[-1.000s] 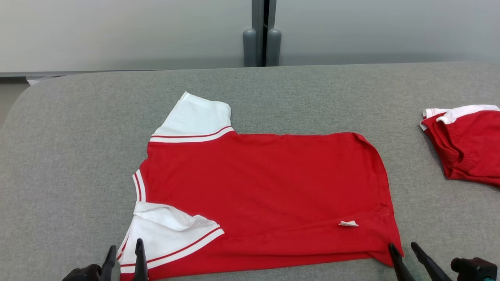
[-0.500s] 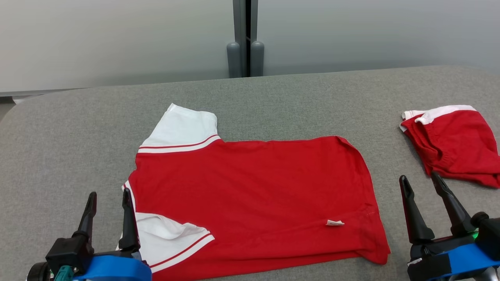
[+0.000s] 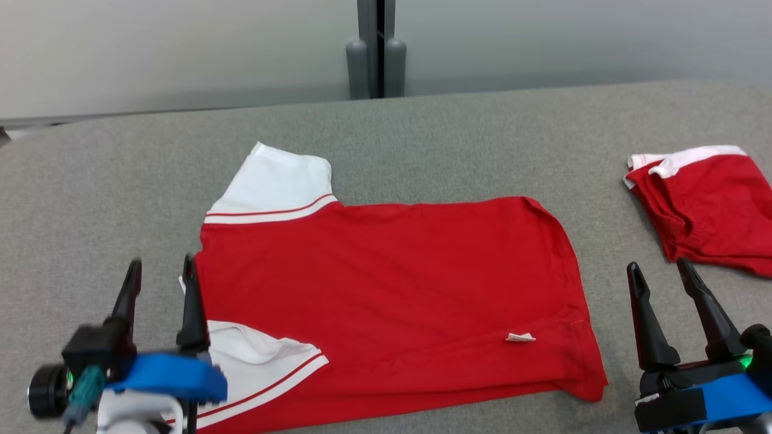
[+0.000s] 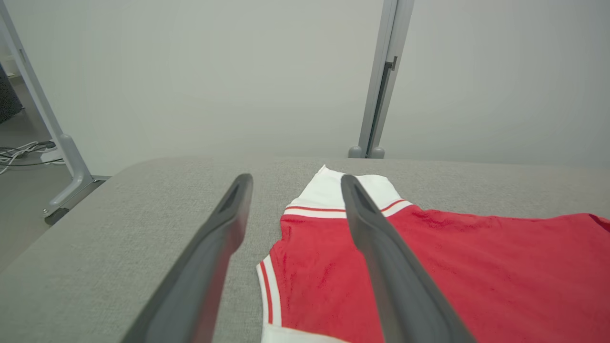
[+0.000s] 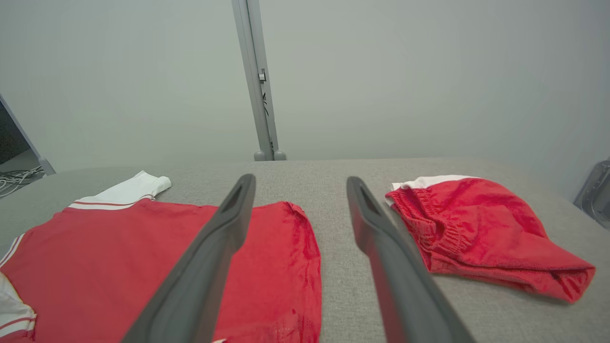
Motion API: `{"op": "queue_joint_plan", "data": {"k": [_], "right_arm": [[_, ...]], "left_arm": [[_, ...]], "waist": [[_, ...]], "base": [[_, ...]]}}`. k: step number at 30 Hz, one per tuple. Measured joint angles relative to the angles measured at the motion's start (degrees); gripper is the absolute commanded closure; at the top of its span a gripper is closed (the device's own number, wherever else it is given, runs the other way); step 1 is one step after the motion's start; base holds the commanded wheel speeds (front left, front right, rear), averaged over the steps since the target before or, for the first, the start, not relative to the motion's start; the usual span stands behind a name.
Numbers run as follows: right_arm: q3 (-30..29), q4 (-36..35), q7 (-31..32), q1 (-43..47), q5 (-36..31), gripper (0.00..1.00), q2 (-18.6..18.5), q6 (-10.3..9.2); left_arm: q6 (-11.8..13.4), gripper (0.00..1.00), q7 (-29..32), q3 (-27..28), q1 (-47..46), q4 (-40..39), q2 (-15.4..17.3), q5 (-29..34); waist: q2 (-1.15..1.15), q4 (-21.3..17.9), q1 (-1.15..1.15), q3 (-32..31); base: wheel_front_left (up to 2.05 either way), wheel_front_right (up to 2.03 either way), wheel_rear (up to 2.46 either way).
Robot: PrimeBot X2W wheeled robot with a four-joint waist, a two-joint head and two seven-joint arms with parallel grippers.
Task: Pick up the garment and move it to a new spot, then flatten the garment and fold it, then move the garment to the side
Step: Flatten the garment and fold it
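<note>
The garment (image 3: pixel 386 289) is a red shirt with white sleeves, lying flat on the grey table with its collar end to the left. It also shows as the red shirt (image 4: pixel 429 267) in the left wrist view and the shirt (image 5: pixel 143 257) in the right wrist view. My left gripper (image 3: pixel 161 268) hovers open at the shirt's left edge, near the collar, holding nothing. My right gripper (image 3: pixel 657 271) stands open off the shirt's right hem, above bare table, also with nothing between its fingers.
A second red garment (image 3: pixel 705 205) with a white waistband lies bunched at the table's right side, also seen as red shorts (image 5: pixel 481 233). The grey table (image 3: pixel 120 181) has bare cloth to the left and behind the shirt. Partition posts (image 3: pixel 374 66) stand behind.
Both grippers have lifted back from the shirt's near edge. The head camera has shifted too.
</note>
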Motion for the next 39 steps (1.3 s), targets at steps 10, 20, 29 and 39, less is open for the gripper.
{"op": "queue_joint_plan", "data": {"k": [10, 20, 29, 39], "right_arm": [[0.6, -1.3, -0.1, -4.6, 0.0, 0.0, 0.7, 0.0], [3.0, 0.9, -1.8, -9.2, 1.2, 0.0, 1.0, 0.0], [4.3, 3.9, -3.2, -11.3, 2.7, 0.0, 0.7, 0.0], [5.8, 8.7, -3.1, -15.9, 4.9, 0.0, -1.8, 0.0]], "left_arm": [[-7.0, 0.0, 9.3, -3.3, -25.4, 10.1, 1.0, -2.0], [-12.2, 0.0, 12.7, -3.5, -45.4, 37.3, 1.7, -6.1], [-13.2, 0.0, 8.5, -3.9, -54.0, 53.9, 3.9, -5.8], [-14.2, 1.0, 3.0, -7.2, -58.2, 61.5, 3.8, -6.3]], "waist": [[0.01, -2.0, 0.02, 9.7], [0.02, -5.8, 0.02, 18.1], [0.02, -7.9, 0.0, 20.6], [0.0, -7.9, 0.0, 20.3]], "base": [[0.0, 0.0, 0.0], [0.0, 0.0, 0.0], [0.0, 0.0, 0.0], [0.0, 0.0, 0.0]]}}
